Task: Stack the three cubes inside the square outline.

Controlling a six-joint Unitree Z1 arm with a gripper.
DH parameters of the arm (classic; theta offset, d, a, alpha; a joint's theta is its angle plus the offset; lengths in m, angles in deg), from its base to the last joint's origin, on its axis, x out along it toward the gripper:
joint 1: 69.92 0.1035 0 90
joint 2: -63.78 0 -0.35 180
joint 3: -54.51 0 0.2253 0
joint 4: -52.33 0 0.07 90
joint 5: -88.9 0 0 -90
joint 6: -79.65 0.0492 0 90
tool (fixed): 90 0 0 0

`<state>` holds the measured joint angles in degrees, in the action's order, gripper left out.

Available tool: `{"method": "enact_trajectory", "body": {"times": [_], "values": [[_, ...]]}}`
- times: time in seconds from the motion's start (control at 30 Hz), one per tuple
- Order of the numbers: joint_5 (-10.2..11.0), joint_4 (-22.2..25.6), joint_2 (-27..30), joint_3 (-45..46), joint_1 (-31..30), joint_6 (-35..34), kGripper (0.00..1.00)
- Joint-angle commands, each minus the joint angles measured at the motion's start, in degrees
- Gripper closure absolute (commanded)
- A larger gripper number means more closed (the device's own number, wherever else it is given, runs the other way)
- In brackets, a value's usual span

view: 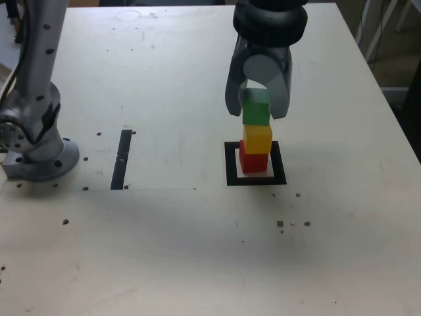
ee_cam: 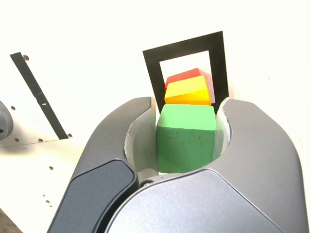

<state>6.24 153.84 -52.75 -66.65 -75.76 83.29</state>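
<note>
— So, where are the blocks?
— Stacked inside the black square (view: 230,164), toward the table's (view: 164,250) far right: red (view: 252,161), yellow (view: 257,139) on top; green still held above them.
— And the claw (view: 258,108)?
— Pinching green.

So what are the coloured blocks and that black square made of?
The green cube, yellow cube and red cube look like painted wood or hard plastic: matte, plain faces, crisp edges. The black square outline looks like flat tape or printed paper, lying flush on the table.
</note>
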Motion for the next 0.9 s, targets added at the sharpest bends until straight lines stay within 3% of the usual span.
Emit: {"method": "enact_trajectory", "body": {"times": [0.0,0.63,0.77,0.87], "values": [[0.13,-0.17,-0.3,-0.16,0.36,0.24,0.92],[-0.35,-1.83,-1.91,1.03,1.18,0.86,0.91],[-0.35,-1.58,-1.72,1.0,1.18,0.93,0.81],[-0.42,-1.19,-1.54,1.37,1.17,0.94,0.65]]}}
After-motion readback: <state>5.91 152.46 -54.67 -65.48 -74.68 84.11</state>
